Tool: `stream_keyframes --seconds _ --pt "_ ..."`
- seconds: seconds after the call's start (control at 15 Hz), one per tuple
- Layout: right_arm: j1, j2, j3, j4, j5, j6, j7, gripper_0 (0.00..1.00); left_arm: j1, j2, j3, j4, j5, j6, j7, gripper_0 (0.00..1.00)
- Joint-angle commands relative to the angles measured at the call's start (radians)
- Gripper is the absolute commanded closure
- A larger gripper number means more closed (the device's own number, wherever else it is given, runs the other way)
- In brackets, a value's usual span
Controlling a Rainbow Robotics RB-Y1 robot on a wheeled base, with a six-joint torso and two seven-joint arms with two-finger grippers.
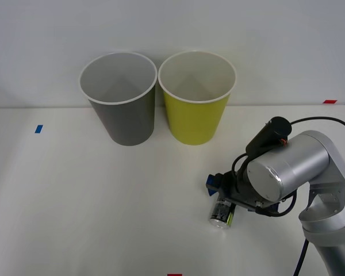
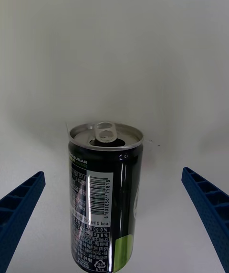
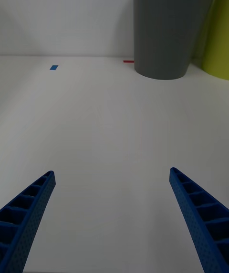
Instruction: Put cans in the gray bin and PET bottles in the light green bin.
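Right gripper [image 1: 219,192] sits at the lower right of the front view, low over the white table [image 1: 75,201], at the end of the big silver arm [image 1: 287,167]. Its blue fingers [image 2: 21,206] are spread wide apart and grip nothing. The right wrist view shows this best: one finger lies at each bottom corner, the can [image 2: 105,197] is in the middle between them, and there is white table on both sides of the can, so neither finger touches it. The front view cannot show that gap, because the arm covers most of the gripper, and only a bit of blue and the can [image 1: 222,211] peek out under it. The left gripper [image 3: 112,220] is also wide open and empty, and it hangs over bare table. Two tall bins stand side by side at the top middle of the front view, the gray bin [image 1: 123,118] on the left and the light green bin [image 1: 195,118] on the right, well apart from the can. From above both look white inside. The left wrist view sees the gray bin [image 3: 167,25] from the side at the upper right, with a strip of the light green bin [image 3: 219,30] at the right edge. Up close the can is black with white print, a barcode, a green patch and an open silver top. Small bits of blue tape [image 1: 38,129] and red tape [image 1: 330,101] are stuck on the table.
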State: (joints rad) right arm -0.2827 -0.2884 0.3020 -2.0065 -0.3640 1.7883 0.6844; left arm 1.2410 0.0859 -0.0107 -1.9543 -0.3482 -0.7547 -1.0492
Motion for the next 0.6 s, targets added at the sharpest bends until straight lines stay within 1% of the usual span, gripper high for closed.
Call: stream_keyframes --seconds 0.07,0.6 --pt "-0.001 0.003 0.005 0.025 0.000 -0.014 -0.008 0.00 0.000 0.000 0.000 0.000 0.000 0.000 0.000 0.18" --pt "0.000 0.018 0.031 0.034 0.011 -0.015 -0.029 0.00 0.000 0.000 0.000 0.000 0.000 0.000 0.000 0.18"
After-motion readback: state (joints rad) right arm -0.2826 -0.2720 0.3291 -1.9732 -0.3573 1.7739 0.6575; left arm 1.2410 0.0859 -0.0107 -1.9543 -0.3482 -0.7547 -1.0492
